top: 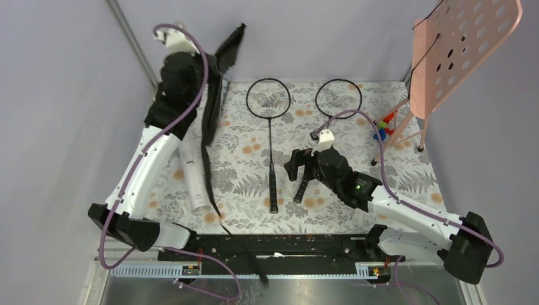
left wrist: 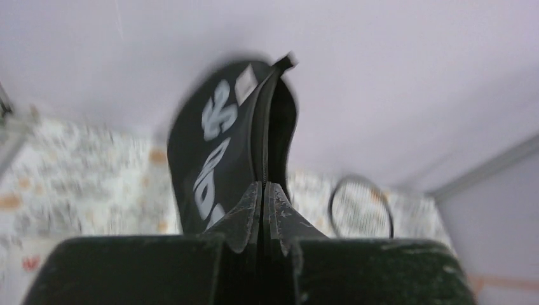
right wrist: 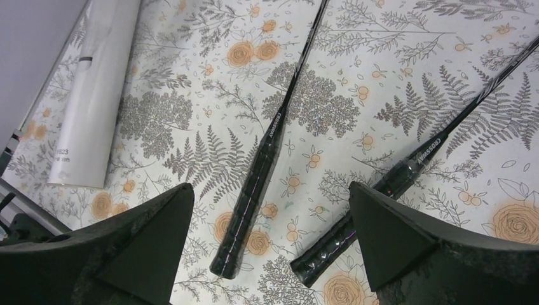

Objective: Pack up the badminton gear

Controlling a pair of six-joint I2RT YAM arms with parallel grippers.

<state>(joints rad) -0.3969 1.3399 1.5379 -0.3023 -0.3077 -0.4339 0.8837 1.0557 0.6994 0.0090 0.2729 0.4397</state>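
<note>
My left gripper is raised at the back left and is shut on the zipper edge of the black racket bag, which hangs down from it to the table. Two black rackets lie on the floral cloth: the left racket and the right racket. My right gripper is open and hovers just above their handles, the left handle and the right handle, its jaws over the right one only. The white tube lies at the left. No shuttlecocks are in view.
A pink perforated board stands on thin legs at the back right, with small coloured toys at its foot. The bag's strap trails toward the near edge. Grey walls close in the left, back and right sides.
</note>
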